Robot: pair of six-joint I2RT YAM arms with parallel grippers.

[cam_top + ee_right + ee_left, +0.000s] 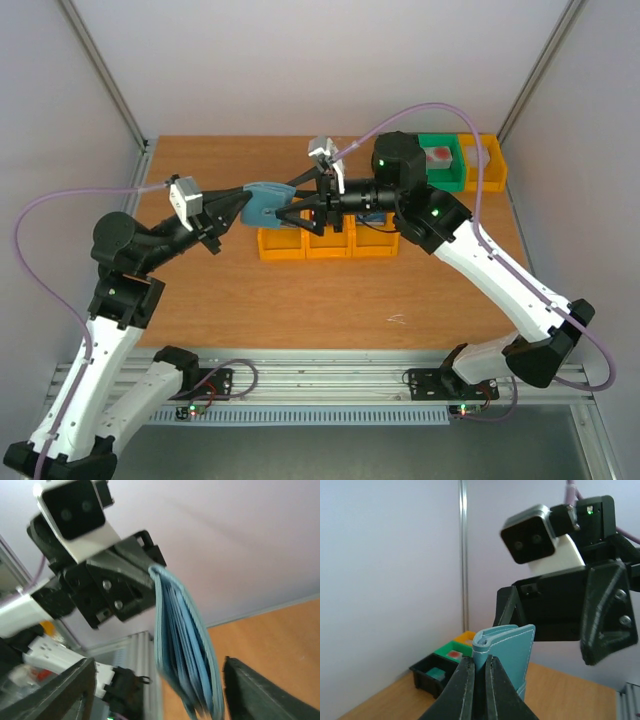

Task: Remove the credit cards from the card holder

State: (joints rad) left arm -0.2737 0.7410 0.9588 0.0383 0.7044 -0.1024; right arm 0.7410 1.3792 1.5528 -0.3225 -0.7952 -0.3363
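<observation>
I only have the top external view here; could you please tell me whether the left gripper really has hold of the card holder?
Observer: Yes, the left wrist view shows the left gripper shut on the card holder's folded edge.
Operator: Thank you; and the right gripper?
Observer: The right wrist view shows its jaws open, straddling the holder.
Operator: Any card sticking out?
Observer: None that I can tell; only stacked blue sleeves, edge-on.
</observation>
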